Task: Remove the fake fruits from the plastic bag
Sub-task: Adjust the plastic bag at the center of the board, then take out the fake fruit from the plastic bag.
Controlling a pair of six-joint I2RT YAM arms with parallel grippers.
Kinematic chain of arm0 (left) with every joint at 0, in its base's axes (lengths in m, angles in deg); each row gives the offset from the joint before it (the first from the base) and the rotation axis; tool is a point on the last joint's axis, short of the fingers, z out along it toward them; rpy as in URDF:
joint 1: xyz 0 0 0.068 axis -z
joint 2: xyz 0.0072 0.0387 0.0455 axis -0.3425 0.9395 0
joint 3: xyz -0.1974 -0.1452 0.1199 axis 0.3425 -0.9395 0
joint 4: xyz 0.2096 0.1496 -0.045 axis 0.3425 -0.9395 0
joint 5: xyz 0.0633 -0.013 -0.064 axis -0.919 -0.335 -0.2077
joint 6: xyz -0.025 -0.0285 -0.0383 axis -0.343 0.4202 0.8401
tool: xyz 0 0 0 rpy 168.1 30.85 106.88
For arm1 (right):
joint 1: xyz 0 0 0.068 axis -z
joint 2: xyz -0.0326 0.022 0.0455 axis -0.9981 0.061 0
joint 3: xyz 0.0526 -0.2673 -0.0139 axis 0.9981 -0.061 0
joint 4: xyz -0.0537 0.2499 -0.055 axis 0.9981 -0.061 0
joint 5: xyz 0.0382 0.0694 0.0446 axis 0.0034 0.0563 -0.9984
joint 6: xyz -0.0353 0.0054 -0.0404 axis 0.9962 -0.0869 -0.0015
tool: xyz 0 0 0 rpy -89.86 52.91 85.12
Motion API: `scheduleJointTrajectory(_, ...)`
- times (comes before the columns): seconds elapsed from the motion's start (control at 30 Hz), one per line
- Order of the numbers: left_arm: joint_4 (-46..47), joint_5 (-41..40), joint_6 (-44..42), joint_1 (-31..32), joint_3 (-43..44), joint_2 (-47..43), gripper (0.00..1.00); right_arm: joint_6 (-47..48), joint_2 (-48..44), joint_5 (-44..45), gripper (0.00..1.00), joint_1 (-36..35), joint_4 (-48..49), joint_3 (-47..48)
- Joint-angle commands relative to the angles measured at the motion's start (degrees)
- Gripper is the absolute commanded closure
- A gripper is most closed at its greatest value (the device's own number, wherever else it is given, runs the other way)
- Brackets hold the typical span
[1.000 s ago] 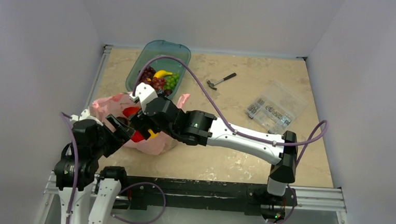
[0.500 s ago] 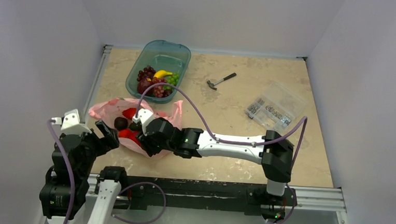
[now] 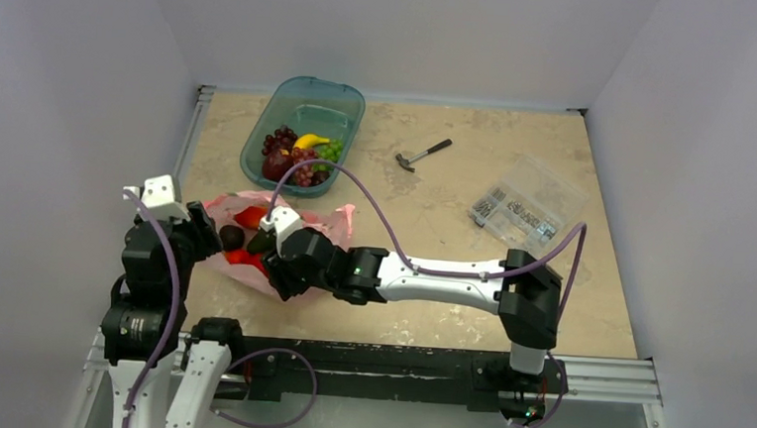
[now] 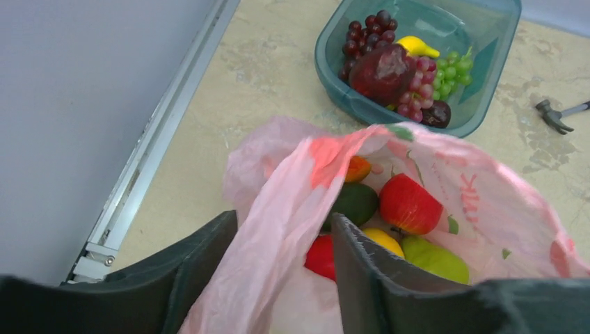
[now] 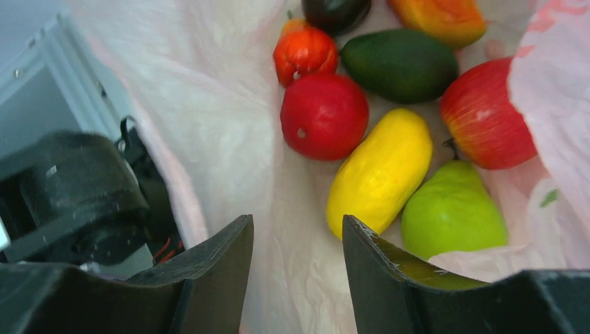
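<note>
Left gripper (image 4: 282,271) moved up, open around plastic bag (image 4: 445,188) rim

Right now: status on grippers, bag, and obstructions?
Left gripper open around the plastic bag rim, not yet gripping it. Right gripper open inside the bag, empty. Fruits still inside. No obstruction seen.
</note>
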Motion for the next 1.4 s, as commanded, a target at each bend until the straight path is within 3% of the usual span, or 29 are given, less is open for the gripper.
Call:
scheduleJointTrajectory(0.0, 4.6, -1.7, -0.3, 0.2, -4.1, -3.0, 0.54, -2.7, 0.9, 9.8, 0.49, -0.1, -1.6, 7.4)
scheduleJointTrajectory(0.17, 6.4, -5.1, -0.5, 0.1, -8.3, -9.1, 0.71, -2.9, 6.1, 11.1, 0.41, -0.1, -3.0, 13.1)
scheduleJointTrajectory(0.37, 6.1, -6.4, -0.1, 0.1, -9.1, -12.4, 0.85, -1.5, 11.2, 14.5, 0.41, -0.1, -5.2, 17.8)
scheduleJointTrajectory(0.63, 6.8, -8.7, -0.3, 2.3, -10.3, -13.5, 0.88, -1.4, 16.5, 20.0, 0.41, -0.1, -9.2, 18.2)
scheduleJointTrajectory(0.83, 6.7, -10.7, -0.6, 4.1, -10.4, -13.9, 0.88, -0.1, 18.5, 18.5, 0.23, 0.0, -7.4, 16.2)
scheduleJointTrajectory(1.0, 6.9, -11.3, -0.7, 4.9, -10.5, -13.7, 0.88, -1.7, 21.7, 16.0, 0.21, 0.0, -7.6, 16.2)
scheduleJointTrajectory(1.07, 7.0, -11.3, -0.7, 5.2, -10.5, -13.3, 0.88, -1.4, 22.4, 16.2, 0.25, 0.0, -7.5, 16.5)
scheduleJointTrajectory(1.37, 6.9, -10.8, -0.7, 6.3, -10.5, -12.0, 0.88, 1.0, 21.3, 15.0, 0.71, 0.0, -5.1, 18.1)
